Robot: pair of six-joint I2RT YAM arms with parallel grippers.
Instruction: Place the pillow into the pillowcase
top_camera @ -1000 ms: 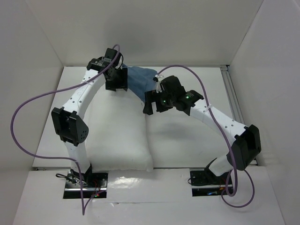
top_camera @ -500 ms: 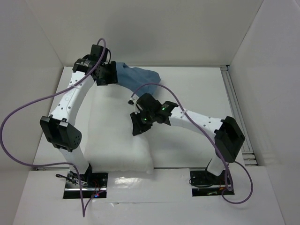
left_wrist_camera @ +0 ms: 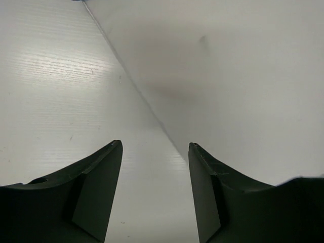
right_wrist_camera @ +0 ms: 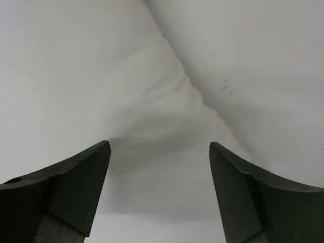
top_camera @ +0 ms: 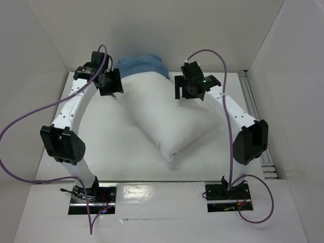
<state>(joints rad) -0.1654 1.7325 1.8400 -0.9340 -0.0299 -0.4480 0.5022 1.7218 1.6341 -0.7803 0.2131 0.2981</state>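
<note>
The white pillow [top_camera: 162, 116] lies slantwise across the middle of the table, one pointed corner toward the near edge. Its far end is under the blue pillowcase [top_camera: 140, 65], which is bunched against the back wall. My left gripper [top_camera: 111, 86] is open and empty just left of the pillow's far end. The left wrist view shows bare table and the pillow's edge between its fingers [left_wrist_camera: 154, 144]. My right gripper [top_camera: 180, 91] is open and empty at the pillow's far right edge. The right wrist view shows its jaws wide apart [right_wrist_camera: 158, 144] over wrinkled white pillow cloth [right_wrist_camera: 101, 76].
White walls close in the table at the back [top_camera: 167, 35], left and right. A metal rail [top_camera: 254, 104] runs along the right edge. Purple cables [top_camera: 25, 119] loop off both arms. The arm bases [top_camera: 91, 195] stand at the near edge.
The pillow has swung from lying flat at the left to slantwise in the middle, its far end now in the pillowcase. My right gripper moved from mid-table back to the far right.
</note>
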